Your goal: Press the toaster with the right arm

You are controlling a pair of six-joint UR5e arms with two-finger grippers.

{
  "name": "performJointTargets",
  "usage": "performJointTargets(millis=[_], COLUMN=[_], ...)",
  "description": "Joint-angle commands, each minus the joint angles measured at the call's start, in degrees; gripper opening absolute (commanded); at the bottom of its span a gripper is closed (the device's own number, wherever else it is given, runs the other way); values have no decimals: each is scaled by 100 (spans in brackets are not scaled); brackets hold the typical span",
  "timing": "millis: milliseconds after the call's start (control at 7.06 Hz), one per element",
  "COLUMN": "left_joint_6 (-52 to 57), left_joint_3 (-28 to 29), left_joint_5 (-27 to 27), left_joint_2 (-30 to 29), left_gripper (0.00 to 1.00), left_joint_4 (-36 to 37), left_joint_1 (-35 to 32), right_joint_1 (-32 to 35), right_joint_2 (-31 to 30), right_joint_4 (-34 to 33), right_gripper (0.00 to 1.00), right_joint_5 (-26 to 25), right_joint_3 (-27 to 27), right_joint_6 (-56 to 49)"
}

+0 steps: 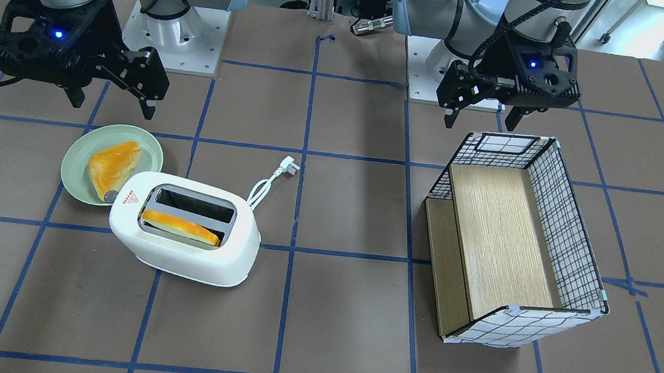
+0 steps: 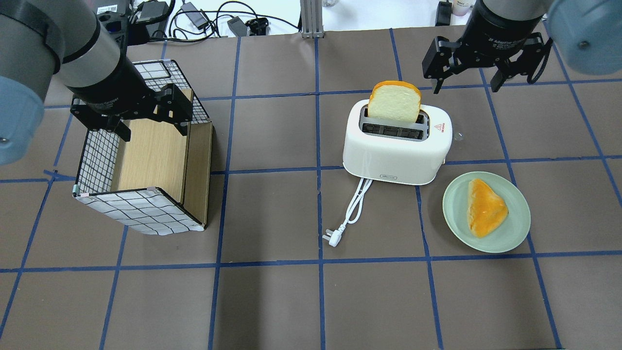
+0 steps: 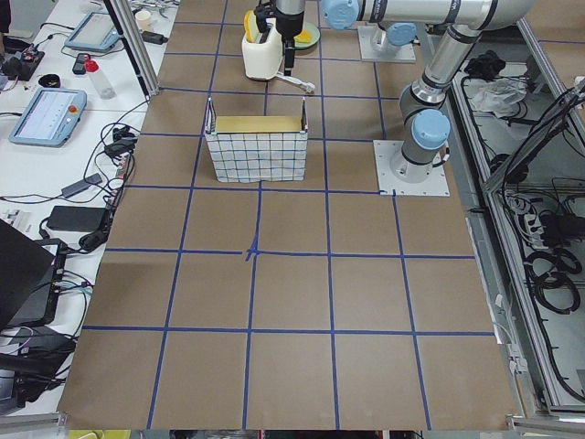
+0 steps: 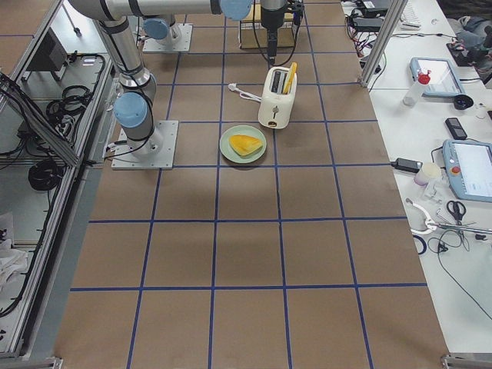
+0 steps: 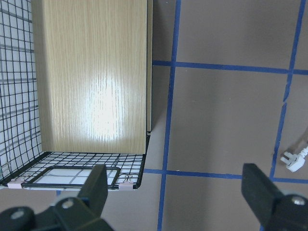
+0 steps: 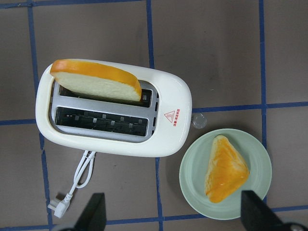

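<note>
The white toaster [image 2: 396, 150] stands on the table with a bread slice [image 2: 393, 102] upright in its far slot. It also shows in the right wrist view [image 6: 168, 96] and the front view [image 1: 182, 257]. Its small grey end lever [image 1: 110, 195] faces the plate. My right gripper [image 2: 465, 85] is open and empty. It hangs above the table beyond the toaster's lever end, apart from it, and also shows in the front view [image 1: 111, 105]. My left gripper [image 2: 153, 130] is open and empty over the basket.
A green plate [image 2: 515, 228] with a triangular toast [image 2: 486, 206] lies beside the toaster's lever end. The toaster's cord and plug [image 2: 330, 239] trail on the robot side. A wire basket [image 2: 97, 155] with a wooden floor stands under my left gripper.
</note>
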Motion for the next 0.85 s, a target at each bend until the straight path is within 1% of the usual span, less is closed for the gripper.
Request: performJointTargets(millis=[0,425,708], left_joint_6=[0,0,0], left_joint_3=[0,0,0], left_joint_5=[0,0,0], left_joint_2=[-2,-2,-2], left_gripper=[100,100,100], left_joint_4=[0,0,0], left_joint_1=[0,0,0], right_joint_1=[0,0,0], right_joint_2=[0,0,0], right_joint_4=[-3,-3,6], right_gripper=[100,100,100], right_joint_5=[-1,7,112], right_joint_3=[0,0,0], right_joint_6=[-9,-35,-52])
